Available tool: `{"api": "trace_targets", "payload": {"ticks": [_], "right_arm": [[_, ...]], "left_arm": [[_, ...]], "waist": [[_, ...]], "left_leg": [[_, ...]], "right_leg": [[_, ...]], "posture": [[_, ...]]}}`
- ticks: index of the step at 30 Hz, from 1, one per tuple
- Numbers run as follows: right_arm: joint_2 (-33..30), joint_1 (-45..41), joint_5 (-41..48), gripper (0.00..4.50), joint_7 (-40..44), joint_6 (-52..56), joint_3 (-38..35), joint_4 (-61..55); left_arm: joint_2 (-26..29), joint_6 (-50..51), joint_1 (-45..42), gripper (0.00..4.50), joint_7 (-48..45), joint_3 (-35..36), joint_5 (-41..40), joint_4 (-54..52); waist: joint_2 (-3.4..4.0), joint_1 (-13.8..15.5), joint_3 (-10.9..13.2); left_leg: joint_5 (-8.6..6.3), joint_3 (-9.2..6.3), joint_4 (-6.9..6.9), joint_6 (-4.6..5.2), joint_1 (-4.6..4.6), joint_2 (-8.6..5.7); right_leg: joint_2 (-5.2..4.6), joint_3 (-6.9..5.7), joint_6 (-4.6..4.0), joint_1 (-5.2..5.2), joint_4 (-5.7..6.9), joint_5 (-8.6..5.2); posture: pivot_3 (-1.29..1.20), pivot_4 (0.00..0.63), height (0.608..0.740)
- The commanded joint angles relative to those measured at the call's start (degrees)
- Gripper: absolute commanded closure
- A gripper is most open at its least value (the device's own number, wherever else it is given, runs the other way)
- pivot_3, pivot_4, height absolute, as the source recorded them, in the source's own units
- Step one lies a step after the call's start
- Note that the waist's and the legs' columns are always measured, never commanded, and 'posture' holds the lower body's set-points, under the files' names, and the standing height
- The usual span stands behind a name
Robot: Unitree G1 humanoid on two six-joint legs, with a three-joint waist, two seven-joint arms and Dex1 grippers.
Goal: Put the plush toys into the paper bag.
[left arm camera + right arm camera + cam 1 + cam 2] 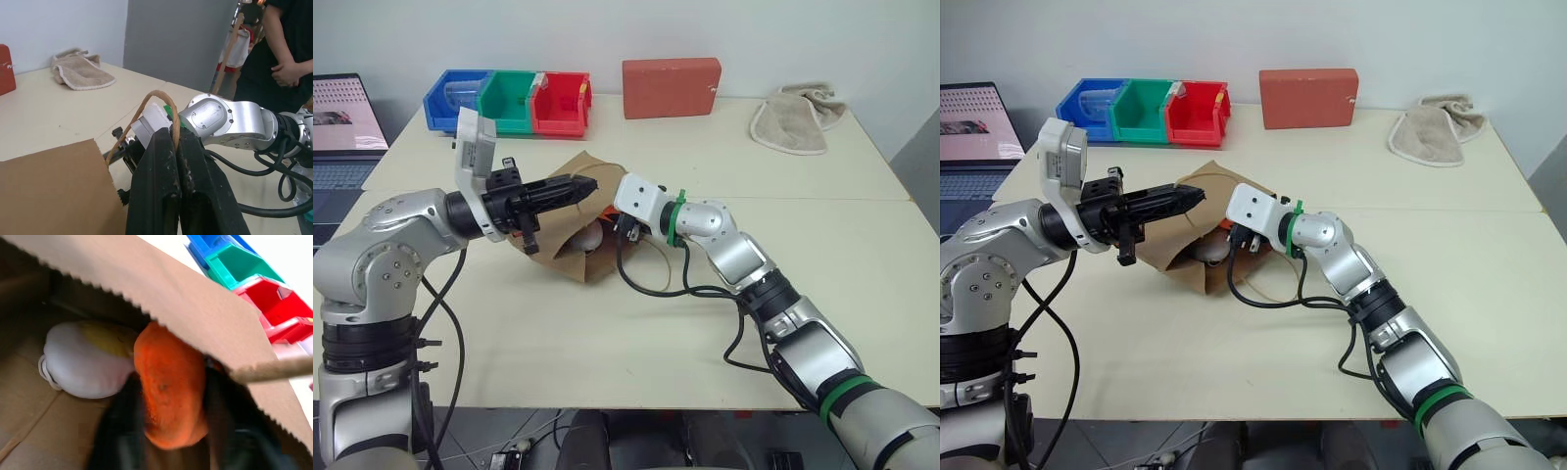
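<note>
— Brown paper bag [570, 257] on the table, handle [142, 115] pinched by the left gripper [177, 161].

— Right gripper [168, 431] inside, jaws apart around the soft, light carrot [168, 382], beside the white toy [83, 367].

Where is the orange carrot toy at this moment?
In the right wrist view, the orange carrot toy sits between the right gripper fingers, inside the paper bag, beside the white toy.

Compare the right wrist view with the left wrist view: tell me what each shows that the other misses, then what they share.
Right wrist only: inside the paper bag, the white plush toy and the orange carrot toy between the right gripper fingers; the bins.
Left wrist only: the left gripper shut on the bag handle, the beige towel, a person.
Both: the bag's brown paper.
</note>
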Motion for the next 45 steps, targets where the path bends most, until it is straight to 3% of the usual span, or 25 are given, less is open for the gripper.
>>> {"api": "trace_targets", "payload": {"ticks": [1, 3, 15, 20, 30, 36, 39, 45], "right_arm": [[-0.8, -0.5, -1.5, 1.39, -0.3, -2.2, -0.8, -3.1], [-1.7, 0.7, 0.3, 0.61, 3.1, -0.1, -1.2, -7.1], [-12.6, 6.7, 12.9, 0.61, 16.1, 16.3, -8.8, -33.3], [-19.9, 14.7, 18.2, 0.61, 18.2, 24.5, -12.9, -39.5], [-11.7, 19.5, 16.1, 0.61, 6.6, 30.5, -9.3, -29.3], [-7.7, 18.3, 16.5, 0.61, 5.7, 31.0, -8.0, -21.3], [-5.9, 17.3, 16.5, 1.2, 4.8, 31.7, -7.9, -18.5], [-6.2, 16.4, 18.4, 3.31, 7.3, 33.4, -8.0, -17.8]], "left_arm": [[0.7, -0.3, -0.7, 4.5, -0.1, 1.8, -1.4, -1.4], [0.5, -0.4, -1.0, 4.5, 0.0, 1.6, -1.3, -1.2], [-0.9, -1.7, -3.0, 4.5, 0.8, 1.0, 0.0, 1.5], [-1.0, -1.8, -2.7, 4.5, 0.9, 1.3, 0.1, 1.3], [-0.7, -1.8, -3.2, 4.5, 1.2, 1.8, 0.1, 1.7], [-0.8, -1.9, -3.2, 4.5, 1.5, 1.9, 0.1, 1.5], [-0.9, -1.9, -3.0, 4.5, 1.8, 2.1, 0.0, 1.3], [-0.7, -1.9, -2.7, 4.5, 2.0, 2.7, -0.1, 1.3]], "waist": [[0.0, 0.0, 0.0], [0.0, -0.1, 0.0], [0.0, 0.2, 0.0], [-0.01, 0.6, 0.0], [-0.01, -0.8, 0.0], [-0.01, -0.9, 0.0], [-0.01, -1.0, 0.0], [-0.01, -1.0, 0.0]], "left_leg": [[0.0, -0.01, 0.0, 0.0, 0.01, 0.0], [0.0, -0.01, 0.0, 0.0, 0.02, 0.01], [0.0, -0.04, 0.02, 0.0, 0.01, 0.01], [0.0, -0.05, 0.01, 0.01, -0.03, -0.02], [0.0, 0.05, 0.03, 0.01, 0.04, 0.02], [0.0, 0.03, 0.02, 0.01, 0.0, 0.0], [0.0, 0.02, 0.01, 0.01, 0.02, 0.0], [0.0, 0.02, 0.01, 0.01, 0.02, 0.0]], "right_leg": [[0.0, 0.0, 0.0, 0.0, 0.01, 0.0], [0.01, -0.01, 0.0, 0.0, 0.02, 0.0], [0.01, -0.03, 0.0, 0.03, 0.02, 0.0], [-0.01, -0.04, 0.0, 0.04, -0.05, 0.0], [0.04, 0.07, 0.01, 0.02, 0.02, 0.0], [0.02, 0.05, 0.01, 0.01, 0.0, 0.0], [0.03, 0.05, 0.01, 0.01, 0.0, 0.0], [0.03, 0.04, 0.01, 0.01, 0.01, -0.01]], "posture": [[0.0, 0.15, 0.74], [0.0, 0.15, 0.74], [0.0, 0.15, 0.74], [0.0, 0.15, 0.74], [0.0, 0.15, 0.74], [0.0, 0.15, 0.74], [0.0, 0.15, 0.74], [0.0, 0.15, 0.74]]}}
